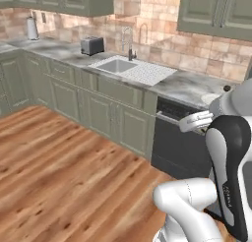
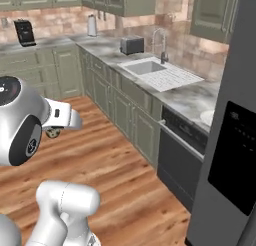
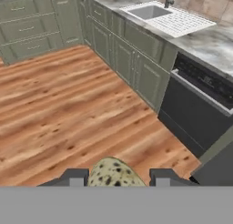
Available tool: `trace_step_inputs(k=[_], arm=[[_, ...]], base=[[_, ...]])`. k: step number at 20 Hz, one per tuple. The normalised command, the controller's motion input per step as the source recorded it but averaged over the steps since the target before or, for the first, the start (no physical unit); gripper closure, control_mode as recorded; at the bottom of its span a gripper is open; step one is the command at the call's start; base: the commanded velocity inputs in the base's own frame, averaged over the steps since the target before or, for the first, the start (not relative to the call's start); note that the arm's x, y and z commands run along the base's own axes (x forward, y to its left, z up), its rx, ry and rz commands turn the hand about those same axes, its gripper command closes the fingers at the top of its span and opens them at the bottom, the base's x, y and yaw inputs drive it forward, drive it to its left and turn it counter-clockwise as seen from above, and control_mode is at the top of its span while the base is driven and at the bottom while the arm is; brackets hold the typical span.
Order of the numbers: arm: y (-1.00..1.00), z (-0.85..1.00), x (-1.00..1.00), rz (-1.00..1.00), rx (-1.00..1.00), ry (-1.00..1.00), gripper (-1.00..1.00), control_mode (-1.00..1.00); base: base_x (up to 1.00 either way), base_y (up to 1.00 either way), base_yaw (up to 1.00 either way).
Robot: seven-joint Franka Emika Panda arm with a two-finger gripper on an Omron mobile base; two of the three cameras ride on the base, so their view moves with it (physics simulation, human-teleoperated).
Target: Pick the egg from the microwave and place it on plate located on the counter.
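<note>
The mottled olive-tan egg (image 3: 113, 174) sits between my two dark fingertips at the bottom of the hand view, and my gripper (image 3: 117, 178) is shut on it. The hand hangs over the wooden floor, in front of the cabinets and short of the counter (image 3: 214, 41). In the right base view the hand (image 2: 61, 118) juts out from the arm at left. The white plate (image 2: 207, 117) lies on the marbled counter (image 2: 192, 97) above the dishwasher, partly cut off by the fridge; in the left base view the plate (image 1: 210, 97) peeks out behind my arm. The microwave is out of view.
A sink (image 1: 117, 65) with a faucet and a toaster (image 1: 92, 45) stand on the counter to the left of the plate. A black dishwasher (image 3: 200, 109) sits below the plate. A tall grey fridge (image 2: 232, 140) blocks the right side. Wooden floor (image 1: 64, 167) spreads left.
</note>
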Motion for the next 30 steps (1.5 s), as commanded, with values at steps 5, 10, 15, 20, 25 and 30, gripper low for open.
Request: trace_step_inputs(k=[5, 10, 15, 20, 25, 30], arm=[[0.0, 0.0, 0.0, 0.0, 0.0, 0.0, 1.0, 1.0], [0.0, 0.0, 0.0, 0.0, 0.0, 0.0, 1.0, 1.0], [0.0, 0.0, 0.0, 0.0, 0.0, 0.0, 1.0, 1.0], [0.0, 0.0, 0.0, 0.0, 0.0, 0.0, 1.0, 1.0], [0.0, 0.0, 0.0, 0.0, 0.0, 0.0, 1.0, 1.0], [0.0, 0.0, 0.0, 0.0, 0.0, 0.0, 1.0, 1.0]], base=[[0.5, 0.06, -0.64], [0.52, 0.21, -0.64], [0.68, 0.4, -0.59], [0.73, 0.56, -0.53], [0.56, 0.52, -0.49], [0.38, 0.62, -0.4]])
